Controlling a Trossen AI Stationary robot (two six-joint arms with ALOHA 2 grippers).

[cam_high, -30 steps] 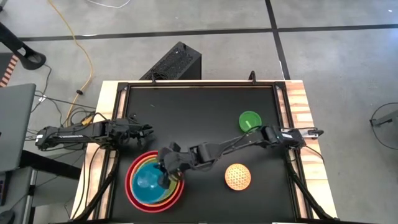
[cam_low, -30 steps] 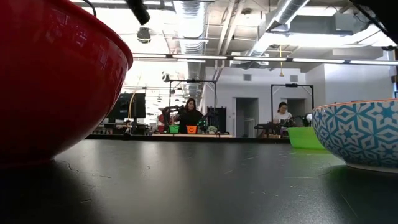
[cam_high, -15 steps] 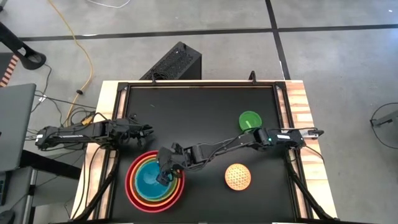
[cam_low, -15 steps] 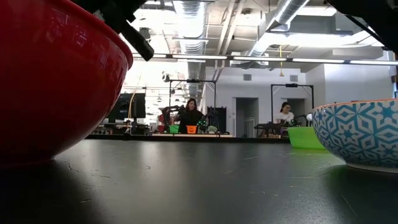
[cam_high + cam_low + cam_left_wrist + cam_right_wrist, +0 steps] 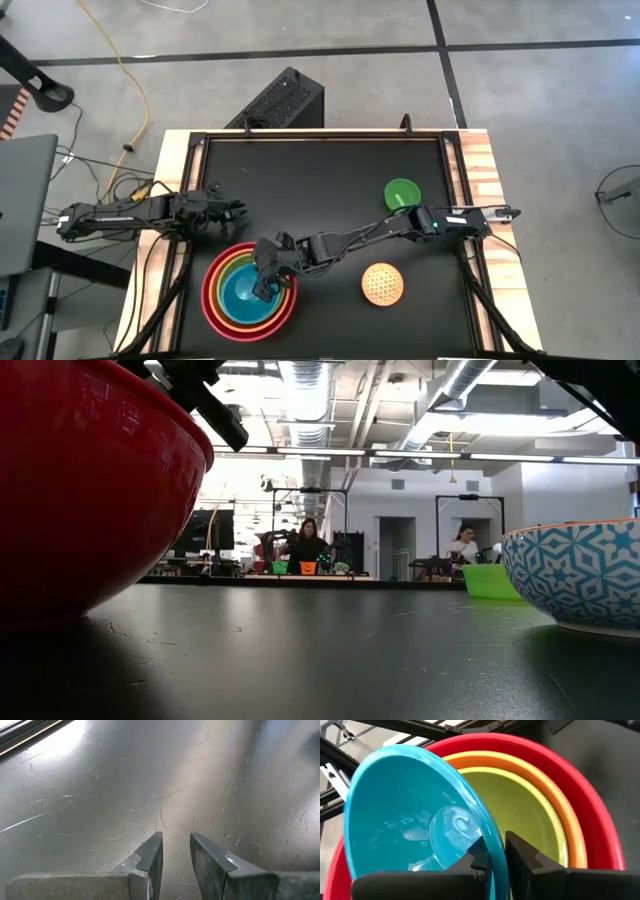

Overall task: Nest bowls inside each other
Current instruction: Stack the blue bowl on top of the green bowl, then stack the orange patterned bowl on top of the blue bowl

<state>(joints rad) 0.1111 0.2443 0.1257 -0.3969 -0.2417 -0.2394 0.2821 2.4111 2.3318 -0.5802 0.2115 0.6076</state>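
Right gripper [image 5: 262, 287], lower left of frame, fingers straddling the blue bowl [image 5: 241, 291] rim (grip easing or firm: cannot tell). Blue bowl hangs over lime green bowl [image 5: 530, 815]. Left gripper [image 5: 175, 851] slightly parted, empty, hovering over table [image 5: 320, 180].

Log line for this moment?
right claw: on blue bowl rim, over stack | left claw: idle, table edge | loose: yellow bowl, small green bowl

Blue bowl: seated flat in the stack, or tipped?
Tipped. The blue bowl hangs over the lime green bowl, its rim between the right tool fingers.
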